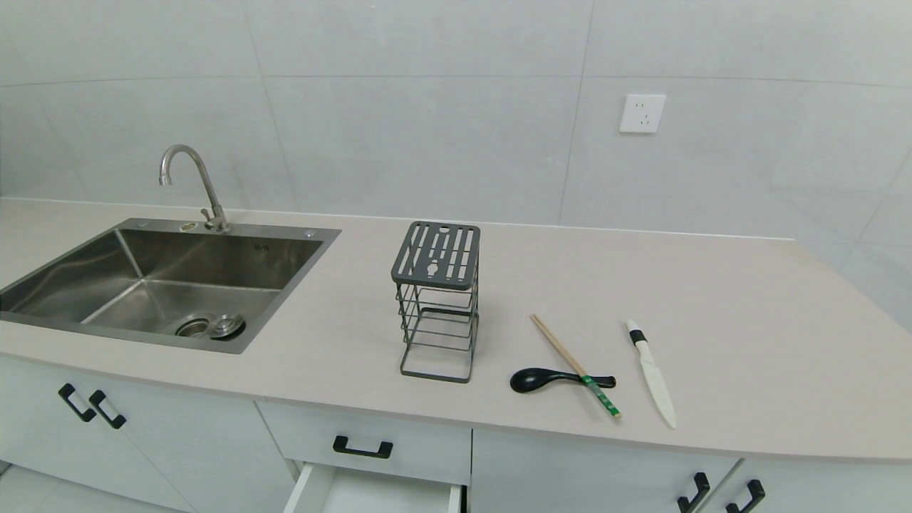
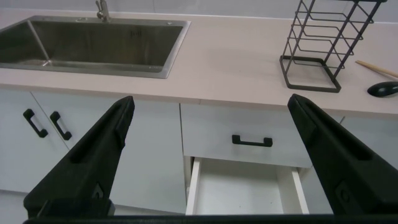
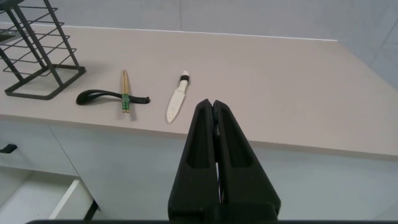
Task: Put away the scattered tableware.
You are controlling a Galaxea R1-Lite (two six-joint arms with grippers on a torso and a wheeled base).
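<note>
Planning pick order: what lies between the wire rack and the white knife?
In the head view, a black spoon and chopsticks crossing its handle lie between wire rack and white knife.

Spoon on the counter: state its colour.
The spoon is black, clearest in the head view.
</note>
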